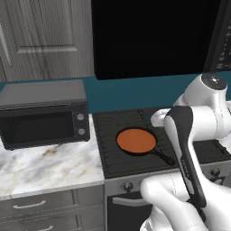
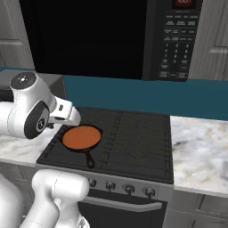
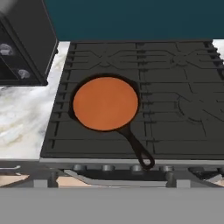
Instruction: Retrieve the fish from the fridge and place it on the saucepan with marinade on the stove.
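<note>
Black shallow saucepan with marinade point(image 3: 105, 103) — orange-brown inside, left-centre of frame — sits on ridged black stove point(image 3: 175, 109); gripper state cannot be told.

Rendering flat and even across all three views, no visible light source. Casting almost no shadows: only faint darkening under the saucepan point(image 3: 105, 103) rim on the stove point(image 3: 183, 131). Showing soft sheen on the white arm point(image 2: 26, 111) shell and a pale gloss on the marble bench point(image 1: 45, 164). Crushing to near black on the microwave door above the cooktop, losing detail there. Looking slightly soft and low-res throughout, edges a bit jagged, microwave point(image 2: 178, 40) keypad text unreadable. Keeping straight lines straight at the frame edges, no obvious lens distortion. Staying equally sharp near and far, no depth blur.
</note>
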